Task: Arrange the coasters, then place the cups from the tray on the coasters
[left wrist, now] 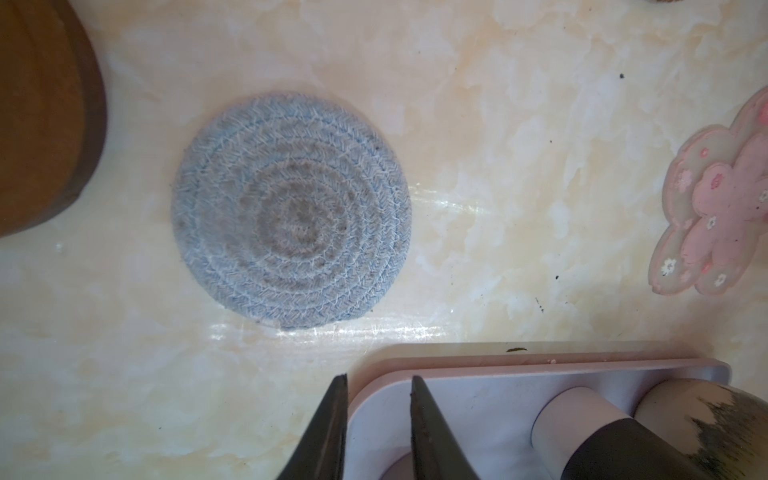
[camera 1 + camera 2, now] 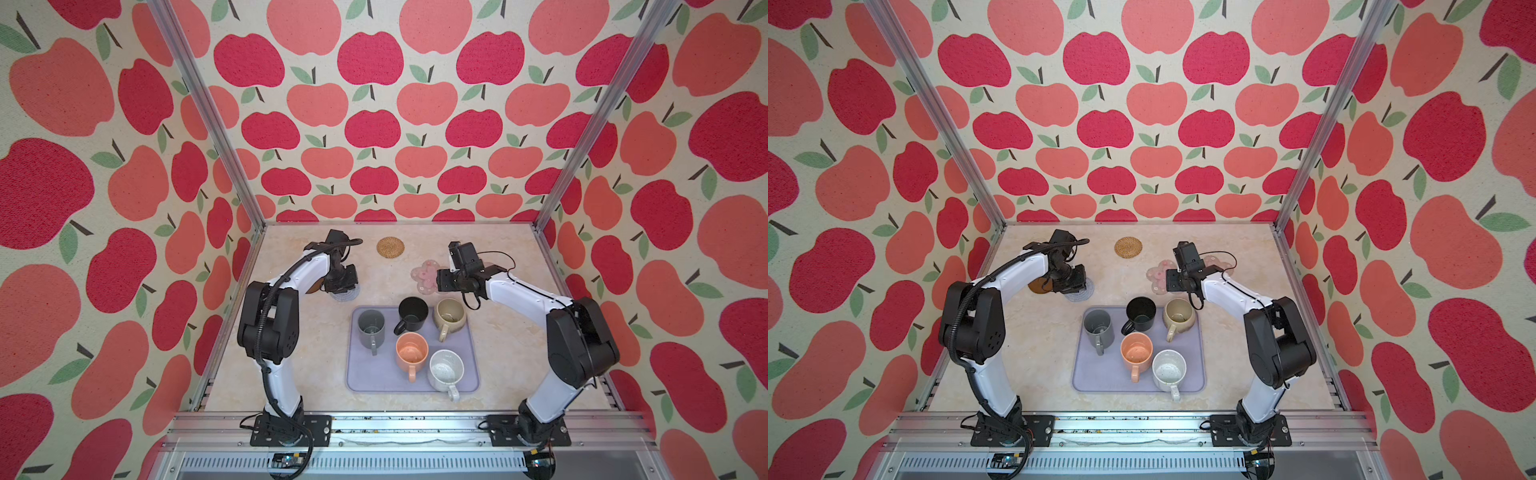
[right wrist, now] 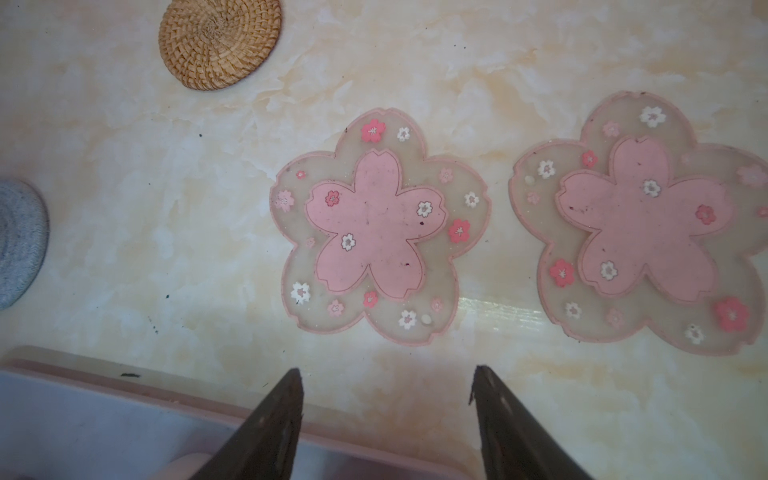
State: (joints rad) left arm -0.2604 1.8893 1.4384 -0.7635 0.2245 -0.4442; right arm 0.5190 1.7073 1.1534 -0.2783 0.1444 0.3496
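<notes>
Quickly: left gripper hangs low just behind the grey coaster, jaws nearly together with a slim gap and nothing in it. The coaster lies flat on the table ahead of the fingertips, round, so no long axis to line up with. The brown disc sits just beside it, apart, on the outer side. Right gripper has its jaws wide apart and empty; the two flower coasters lie ahead of it, side by side, near each other but not touching. The rattan coaster sits alone at the back between the arms. My call: left arm is nearer grey and brown, right arm nearer the flowers. The tray is in front, centre, holding all five cups upright: grey mug, black mug, beige mug, peach mug, speckled white mug. No cup on any coaster yet.
</notes>
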